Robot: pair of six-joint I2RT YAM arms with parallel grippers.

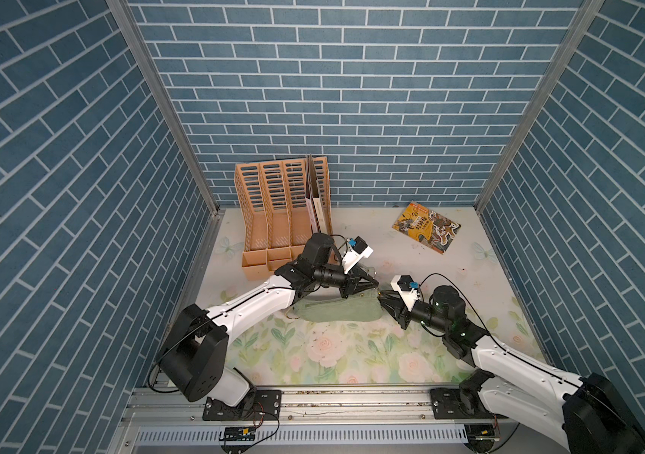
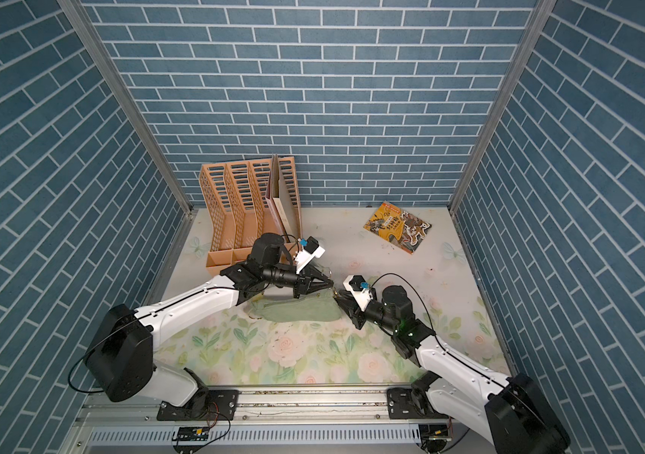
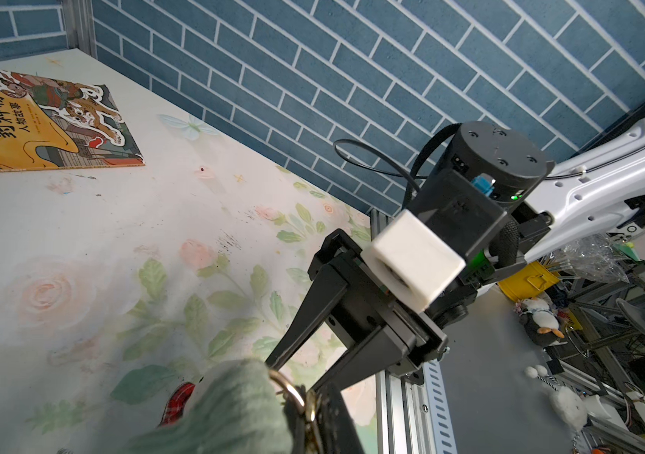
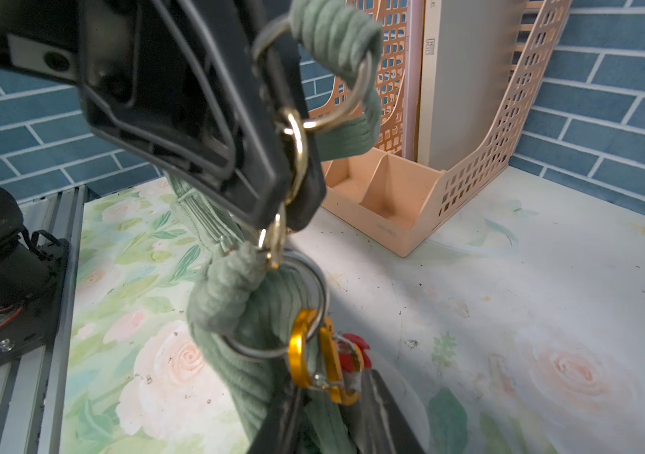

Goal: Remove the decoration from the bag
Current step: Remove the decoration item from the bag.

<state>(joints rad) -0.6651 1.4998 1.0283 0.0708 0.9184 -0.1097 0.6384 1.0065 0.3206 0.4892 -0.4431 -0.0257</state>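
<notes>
bag (image 1: 336,312): sage green, on floral table (image 1: 352,251).
left gripper (image 1: 375,285): at bag's 1 o'clock corner.
right gripper (image 1: 381,295): at bag's 3 o'clock end.
orange rack (image 1: 273,212): 11 o'clock from bag.
book (image 1: 427,227): 1 o'clock from bag.

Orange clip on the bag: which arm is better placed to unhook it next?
Right, likely. The right tool flanks the orange clip beside the red charm, while the left tool is shut on the gold clasp, lifting that end of the bag.
</notes>
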